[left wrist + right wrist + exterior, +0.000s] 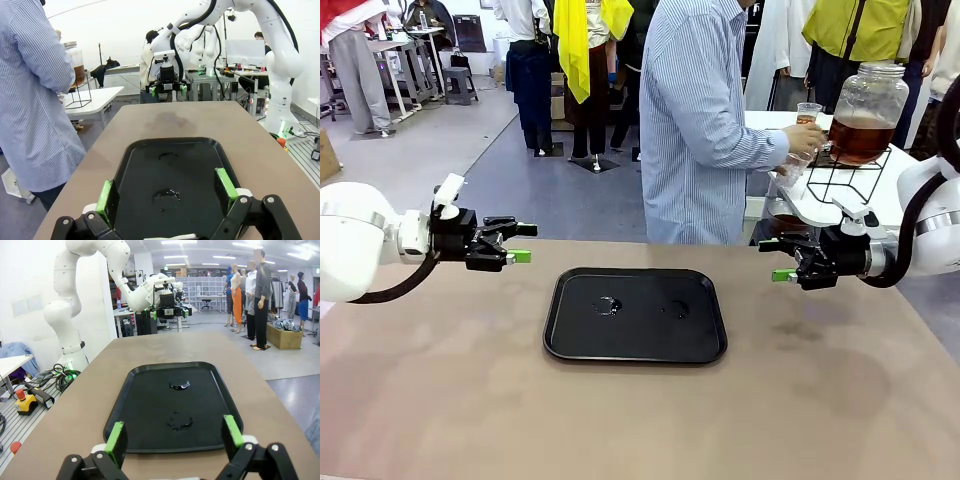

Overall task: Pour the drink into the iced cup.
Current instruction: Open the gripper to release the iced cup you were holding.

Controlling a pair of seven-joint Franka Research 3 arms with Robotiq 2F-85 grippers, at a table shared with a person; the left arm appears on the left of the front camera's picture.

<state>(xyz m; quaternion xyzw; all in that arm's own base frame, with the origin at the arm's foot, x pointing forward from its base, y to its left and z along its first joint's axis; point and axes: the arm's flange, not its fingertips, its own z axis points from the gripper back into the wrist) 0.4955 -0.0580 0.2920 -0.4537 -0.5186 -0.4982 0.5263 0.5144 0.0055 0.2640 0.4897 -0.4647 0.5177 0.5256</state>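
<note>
Tea-coloured drink (858,138) sits in the jar (868,110) at upper right, where a person fills a cup (807,113). Left hand (520,243) and right hand (778,260) wait open, flanking the tray (635,314), probably for a handover.

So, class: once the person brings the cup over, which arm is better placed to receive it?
Probably the right: its open tool hovers nearest the person's hand, cup and jar; the left tool is farther off.
</note>
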